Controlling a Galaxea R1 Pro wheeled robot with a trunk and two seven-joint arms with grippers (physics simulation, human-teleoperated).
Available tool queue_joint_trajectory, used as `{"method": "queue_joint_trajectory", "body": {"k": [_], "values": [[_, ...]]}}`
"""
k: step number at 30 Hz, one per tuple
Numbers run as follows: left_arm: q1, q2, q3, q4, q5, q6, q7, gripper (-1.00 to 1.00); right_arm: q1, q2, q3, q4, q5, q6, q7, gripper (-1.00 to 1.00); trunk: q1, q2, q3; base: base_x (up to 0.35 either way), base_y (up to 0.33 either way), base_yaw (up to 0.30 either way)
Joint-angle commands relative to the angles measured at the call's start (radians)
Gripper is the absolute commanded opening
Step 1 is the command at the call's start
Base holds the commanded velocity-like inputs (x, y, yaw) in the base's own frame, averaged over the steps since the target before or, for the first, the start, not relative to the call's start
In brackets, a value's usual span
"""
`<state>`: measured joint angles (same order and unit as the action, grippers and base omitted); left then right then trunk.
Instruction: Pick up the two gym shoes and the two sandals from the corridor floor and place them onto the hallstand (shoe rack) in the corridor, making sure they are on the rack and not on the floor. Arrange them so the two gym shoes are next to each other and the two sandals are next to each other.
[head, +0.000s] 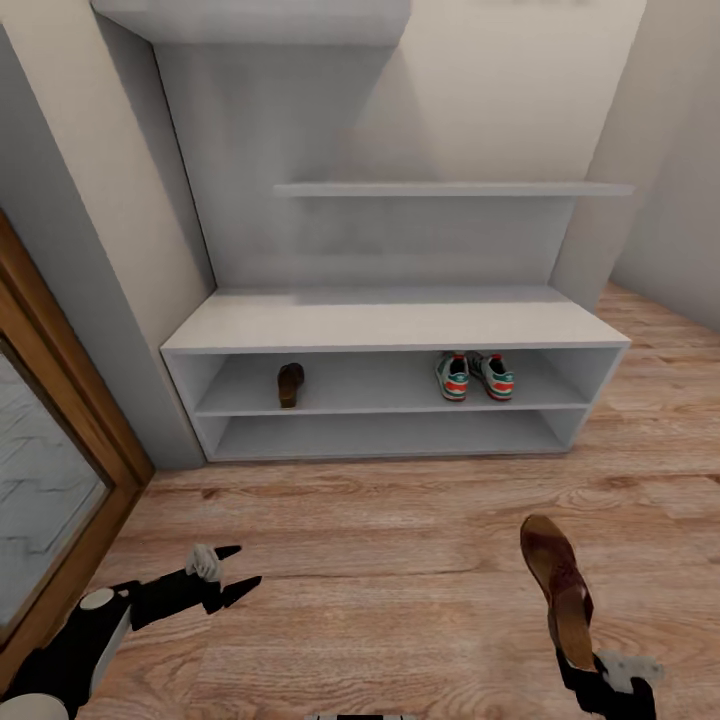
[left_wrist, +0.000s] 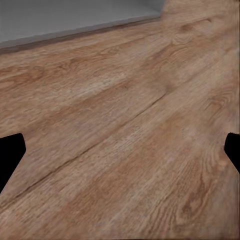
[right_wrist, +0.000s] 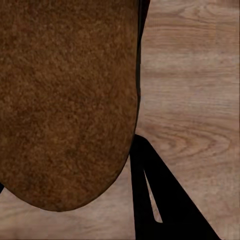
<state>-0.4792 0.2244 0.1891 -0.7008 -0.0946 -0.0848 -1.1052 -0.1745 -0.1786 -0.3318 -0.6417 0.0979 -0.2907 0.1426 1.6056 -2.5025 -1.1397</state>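
The right pincer (head: 585, 665) is clamped on a sandal (head: 558, 590) above the floor (head: 400, 560); the left pincer (head: 232, 572), beside it, gapes empty.

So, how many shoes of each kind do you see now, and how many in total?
Gym shoes: 2, side by side on the upper open shelf of the hallstand, one left of the other.
Sandals: 2, one on the same shelf, one held in the right gripper, shown here.
Total: 4
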Motion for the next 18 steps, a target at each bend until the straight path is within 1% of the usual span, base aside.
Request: {"method": "queue_joint_trajectory", "body": {"k": [1, 2, 3, 6, 7, 8, 9, 10, 13, 14, 16, 17, 18], "values": [[0.003, 0.004, 0.004, 0.0, -0.011, -0.03, -0.036, 1.0, -0.023, 0.019, 0.016, -0.001, 0.014, 0.026, 0.007, -1.0, 0.0, 0.0, -0.001, 0.0, 0.0, 0.0], [0.004, 0.006, 0.004, 0.0, -0.011, -0.04, -0.052, 1.0, -0.034, 0.028, 0.028, -0.001, 0.019, 0.044, 0.006, -1.0, 0.0, 0.0, -0.001, 0.0, 0.0, 0.0], [0.005, 0.009, 0.003, 0.001, -0.011, -0.053, -0.085, 1.0, -0.057, 0.043, 0.053, -0.002, 0.032, 0.086, 0.003, -1.0, 0.0, 0.0, -0.001, 0.0, 0.0, 0.0], [0.007, 0.011, 0.003, 0.002, -0.012, -0.066, -0.128, 1.0, -0.091, 0.064, 0.088, -0.003, 0.052, 0.159, -0.006, -1.0, 0.0, 0.0, -0.001, 0.0, 0.0, 0.0], [0.008, 0.012, 0.002, 0.002, -0.012, -0.069, -0.139, 1.0, -0.114, 0.079, 0.11, -0.005, 0.064, 0.206, -0.012, -1.0, 0.0, 0.0, -0.001, 0.0, 0.0, 0.0], [0.012, 0.012, 0.001, 0.003, -0.012, -0.073, -0.155, 1.0, -0.125, 0.087, 0.121, -0.007, 0.069, 0.229, -0.014, -1.0, 0.0, 0.0, -0.001, 0.0, 0.0, 0.0], [0.015, 0.012, 0.0, 0.003, -0.012, -0.074, -0.161, 1.0, -0.137, 0.096, 0.131, -0.008, 0.074, 0.251, -0.016, -1.0, 0.0, 0.0, -0.001, 0.0, 0.0, 0.0], [0.022, 0.01, -0.002, 0.003, -0.012, -0.076, -0.169, 1.0, -0.16, 0.115, 0.151, -0.01, 0.083, 0.29, -0.018, -1.0, 0.0, 0.0, -0.001, 0.0, 0.0, 0.0], [0.033, 0.008, -0.004, 0.002, -0.012, -0.078, -0.177, 1.0, -0.194, 0.145, 0.178, -0.012, 0.095, 0.34, -0.021, -1.0, 0.0, 0.0, -0.001, 0.0, 0.0, 0.0], [0.039, 0.007, -0.005, 0.003, -0.012, -0.08, -0.18, 1.0, -0.216, 0.163, 0.193, -0.013, 0.103, 0.368, -0.022, -1.0, 0.0, 0.0, -0.001, 0.0, 0.0, 0.0], [0.045, 0.007, -0.005, 0.003, -0.011, -0.082, -0.182, 1.0, -0.236, 0.183, 0.208, -0.014, 0.112, 0.392, -0.026, -1.0, 0.0, 0.0, -0.001, 0.0, 0.0, 0.0], [0.053, 0.006, -0.006, 0.002, -0.011, -0.084, -0.183, 1.0, -0.255, 0.205, 0.221, -0.014, 0.121, 0.415, -0.034, -1.0, 0.0, 0.0, -0.001, 0.0, 0.0, 0.0], [0.058, 0.006, -0.006, 0.001, -0.011, -0.085, -0.183, 1.0, -0.264, 0.217, 0.227, -0.014, 0.125, 0.426, -0.04, -1.0, 0.0, 0.0, -0.001, 0.0, 0.0, 0.0]]}}
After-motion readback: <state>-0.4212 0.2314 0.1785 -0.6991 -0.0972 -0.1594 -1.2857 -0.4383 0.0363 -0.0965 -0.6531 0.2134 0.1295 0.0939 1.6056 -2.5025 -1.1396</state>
